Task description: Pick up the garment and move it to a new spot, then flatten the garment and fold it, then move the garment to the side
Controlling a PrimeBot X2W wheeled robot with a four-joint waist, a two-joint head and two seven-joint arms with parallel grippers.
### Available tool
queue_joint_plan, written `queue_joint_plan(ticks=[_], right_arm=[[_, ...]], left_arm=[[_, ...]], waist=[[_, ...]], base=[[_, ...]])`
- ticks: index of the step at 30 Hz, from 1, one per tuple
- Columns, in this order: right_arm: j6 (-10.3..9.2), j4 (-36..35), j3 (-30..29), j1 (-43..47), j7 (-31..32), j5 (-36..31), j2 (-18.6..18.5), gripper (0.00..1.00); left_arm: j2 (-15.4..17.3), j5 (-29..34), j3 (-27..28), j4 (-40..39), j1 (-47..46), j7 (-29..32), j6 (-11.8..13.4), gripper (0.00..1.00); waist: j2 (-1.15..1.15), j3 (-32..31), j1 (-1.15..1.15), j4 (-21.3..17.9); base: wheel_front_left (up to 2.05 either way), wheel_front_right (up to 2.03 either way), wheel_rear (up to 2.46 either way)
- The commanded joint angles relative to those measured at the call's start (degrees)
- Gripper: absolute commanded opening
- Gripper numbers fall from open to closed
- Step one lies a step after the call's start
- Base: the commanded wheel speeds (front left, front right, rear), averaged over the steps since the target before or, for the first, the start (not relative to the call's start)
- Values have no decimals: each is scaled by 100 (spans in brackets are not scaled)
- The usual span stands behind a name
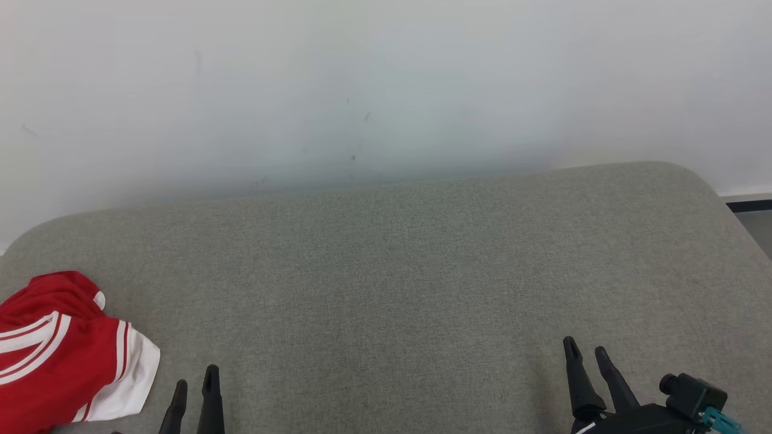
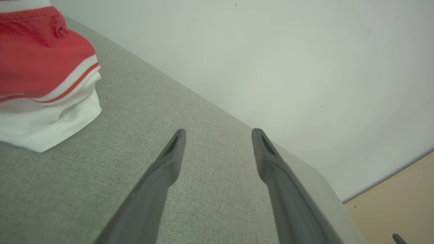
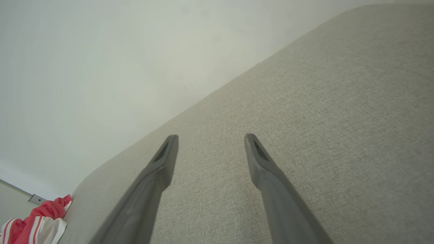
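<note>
One red garment [image 1: 57,355] with white stripes and a white hem, bunched at the near left corner of a grey upholstered surface [image 1: 392,271], cut off by the left edge of the head view; same garment [image 2: 40,64] at the top left of the left wrist view, and small at the lower left of the right wrist view. Two grippers, both low over the near edge. Left gripper [image 1: 196,375] just right of the garment and apart from it, its two dark fingers [image 2: 176,149] spread wide, holding nothing; right gripper [image 1: 584,345] well apart at the near right, fingers [image 3: 169,152] likewise spread wide, empty, one black wrist camera [image 1: 693,395] just beside it. Between the two grippers, bare grey fabric, broad and flat, open all the way to the far edge. Far edge straight, rounded at both far corners, backed by one pale wall [image 1: 386,90]; one dark skirting strip [image 1: 748,205] past the far right corner; tan upright panel beyond the surface's edge in the left wrist view.
</note>
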Motion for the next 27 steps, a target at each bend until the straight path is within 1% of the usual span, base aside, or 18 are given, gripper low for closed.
queue_joint_plan(ticks=[1,2,12,18,27], right_arm=[[2,-33,30,-84,-35,-127,-20,100],[2,-69,96,-88,-51,-280,-34,100],[3,-264,300,-21,-118,-908,-114,100],[3,-500,309,69,-158,-1263,-101,100],[3,-616,311,153,-215,-1811,-67,100]], left_arm=[[34,151,-18,-73,-5,-55,18,100],[34,261,-31,-96,11,-80,35,100],[37,887,-124,-170,124,-232,207,100],[38,1265,-180,-243,144,-317,323,100],[39,1918,-248,-387,234,-428,481,100]], waist=[[0,-10,0,-8],[0,-27,0,-17],[0,-118,0,-33],[0,-162,0,-42],[0,-227,0,-63]], base=[[0,0,0],[0,0,0],[0,0,0],[0,0,0],[0,0,0]])
